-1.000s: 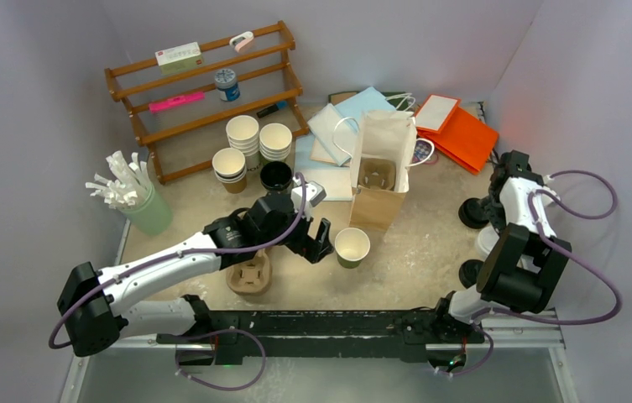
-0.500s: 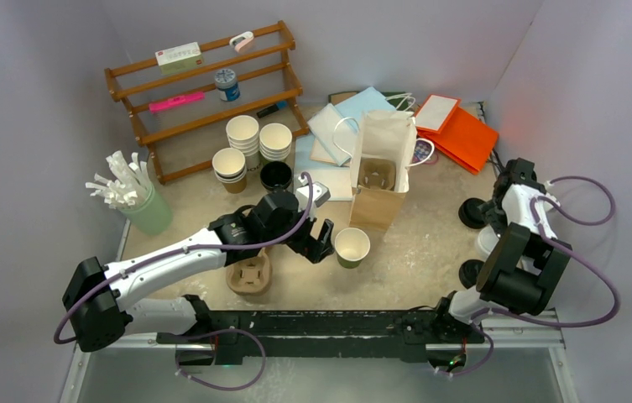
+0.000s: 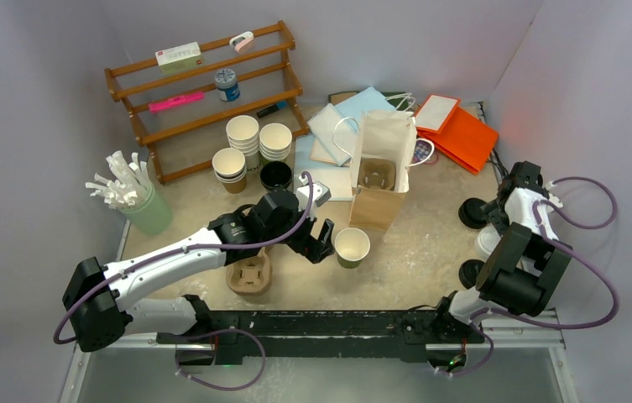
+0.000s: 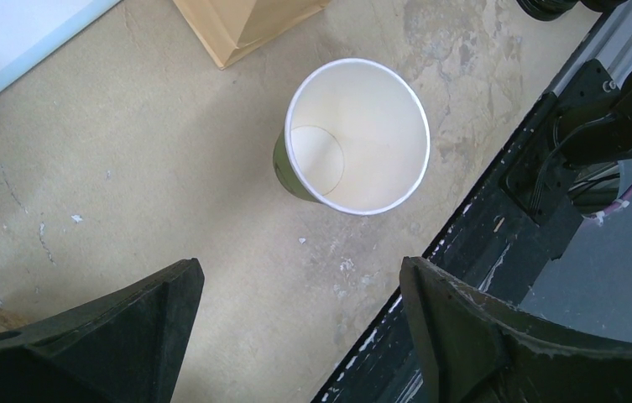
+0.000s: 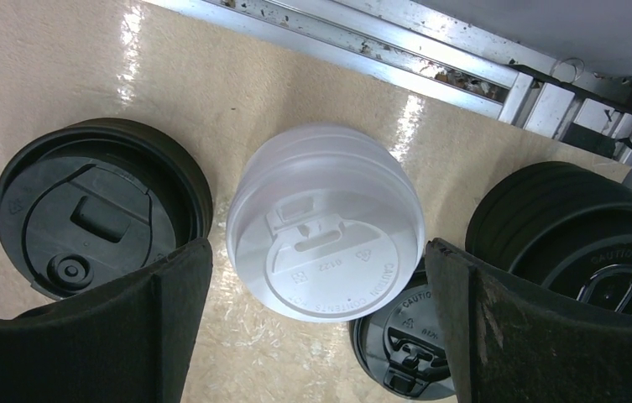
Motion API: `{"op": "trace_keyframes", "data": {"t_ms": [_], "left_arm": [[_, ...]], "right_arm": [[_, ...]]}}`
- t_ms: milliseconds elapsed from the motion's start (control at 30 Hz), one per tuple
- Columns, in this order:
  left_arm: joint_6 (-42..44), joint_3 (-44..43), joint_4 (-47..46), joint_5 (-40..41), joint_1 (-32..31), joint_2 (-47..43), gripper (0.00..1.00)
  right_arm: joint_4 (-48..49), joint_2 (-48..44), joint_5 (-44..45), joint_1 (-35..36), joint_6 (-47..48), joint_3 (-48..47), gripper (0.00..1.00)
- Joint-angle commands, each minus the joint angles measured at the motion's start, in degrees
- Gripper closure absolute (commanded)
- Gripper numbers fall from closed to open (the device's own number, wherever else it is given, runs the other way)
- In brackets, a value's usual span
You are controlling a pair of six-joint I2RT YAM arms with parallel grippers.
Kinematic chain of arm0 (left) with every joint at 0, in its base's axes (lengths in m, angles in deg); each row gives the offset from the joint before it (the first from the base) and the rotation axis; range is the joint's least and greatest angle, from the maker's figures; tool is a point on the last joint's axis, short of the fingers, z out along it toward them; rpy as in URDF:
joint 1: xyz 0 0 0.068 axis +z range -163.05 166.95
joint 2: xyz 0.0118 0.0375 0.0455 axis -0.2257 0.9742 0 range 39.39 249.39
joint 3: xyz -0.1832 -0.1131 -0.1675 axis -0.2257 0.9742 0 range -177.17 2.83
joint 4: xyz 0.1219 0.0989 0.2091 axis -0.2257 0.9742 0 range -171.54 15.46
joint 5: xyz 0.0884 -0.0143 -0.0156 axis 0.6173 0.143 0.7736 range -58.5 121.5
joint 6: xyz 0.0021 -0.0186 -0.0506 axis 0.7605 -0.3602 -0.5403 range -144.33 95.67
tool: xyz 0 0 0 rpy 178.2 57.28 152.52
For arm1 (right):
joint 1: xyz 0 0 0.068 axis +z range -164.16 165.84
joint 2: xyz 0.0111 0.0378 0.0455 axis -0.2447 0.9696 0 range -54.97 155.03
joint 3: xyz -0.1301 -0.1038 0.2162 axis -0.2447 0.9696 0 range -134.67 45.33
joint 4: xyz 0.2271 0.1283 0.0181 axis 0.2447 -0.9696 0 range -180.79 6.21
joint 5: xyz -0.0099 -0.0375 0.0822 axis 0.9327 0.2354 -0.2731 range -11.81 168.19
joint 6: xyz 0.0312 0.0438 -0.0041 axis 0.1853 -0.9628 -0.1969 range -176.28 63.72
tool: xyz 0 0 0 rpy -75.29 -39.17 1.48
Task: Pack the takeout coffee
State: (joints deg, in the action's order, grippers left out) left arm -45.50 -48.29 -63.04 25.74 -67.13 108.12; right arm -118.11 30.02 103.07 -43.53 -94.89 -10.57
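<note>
Two arms rise from the near edge of the table [image 3: 430, 252]. Closest on the left lies a brown pulp cup tray [image 3: 249, 273]. Just beyond it the left gripper [image 3: 322, 239] hangs well above the table with its jaws spread wide, holding nothing. The paper cup [image 3: 352, 247] stands upright on the tabletop just to that gripper's right, apart from its fingers [image 4: 153, 311]. The cup's mouth is open and it is white inside.

On the right side, the right gripper [image 5: 316, 277] is also spread wide. It hovers over a white lid [image 5: 325, 227], with one finger on either side and neither visibly touching it. Three black lids [image 5: 102, 206] lie around the white one.

Behind the paper cup a kraft paper bag [image 3: 382, 172] stands open with a second pulp tray [image 3: 377, 175] inside. Farther left are stacks of cups [image 3: 242, 134], an all-black cup [image 3: 276, 176] and a green holder [image 3: 146, 214] of white sticks. A wooden rack [image 3: 207, 92] and flat bags [image 3: 463, 138] line the back.
</note>
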Motion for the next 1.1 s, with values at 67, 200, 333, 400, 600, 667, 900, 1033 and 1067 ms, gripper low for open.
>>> {"op": "trace_keyframes", "data": {"t_ms": [67, 200, 333, 400, 600, 667, 900, 1033, 1067], "left_arm": [[1.7, -2.2, -1.0, -0.5, -0.2, 0.0, 0.08], [1.8, -2.4, -0.9, -0.5, -0.2, 0.1, 0.08], [1.8, -2.4, -0.8, -0.7, -0.2, 0.2, 0.08], [1.8, -2.5, -0.9, -0.7, -0.2, 0.2, 0.08], [1.7, -2.3, -0.8, -0.9, -0.2, 0.0, 0.08], [1.7, -2.4, -0.9, -1.0, -0.2, 0.0, 0.08], [1.7, -2.2, -1.1, -1.5, -0.2, 0.0, 0.08], [2.0, -2.3, -1.1, -1.5, -0.2, -0.2, 0.08], [2.0, -2.3, -1.0, -1.5, -0.2, -0.2, 0.08]], "right_arm": [[1.1, -1.3, -0.9, -0.7, 0.5, 0.9, 0.02], [1.3, -1.5, -0.9, -0.8, 0.2, 1.5, 0.02], [1.4, -1.7, -1.0, -0.8, 0.1, 2.2, 0.02], [1.4, -1.8, -1.0, -0.8, 0.0, 2.3, 0.04], [1.0, -2.6, -0.8, -0.8, -0.1, 2.5, 0.11], [0.5, -2.8, -0.9, -0.8, -0.2, 2.2, 0.13], [-0.6, -3.8, -1.1, -0.8, -0.5, 0.7, 0.21], [-0.6, -4.0, -1.2, -0.8, -0.7, 0.8, 0.23], [-0.6, -4.1, -1.3, -0.8, -0.7, 0.9, 0.23]]}}
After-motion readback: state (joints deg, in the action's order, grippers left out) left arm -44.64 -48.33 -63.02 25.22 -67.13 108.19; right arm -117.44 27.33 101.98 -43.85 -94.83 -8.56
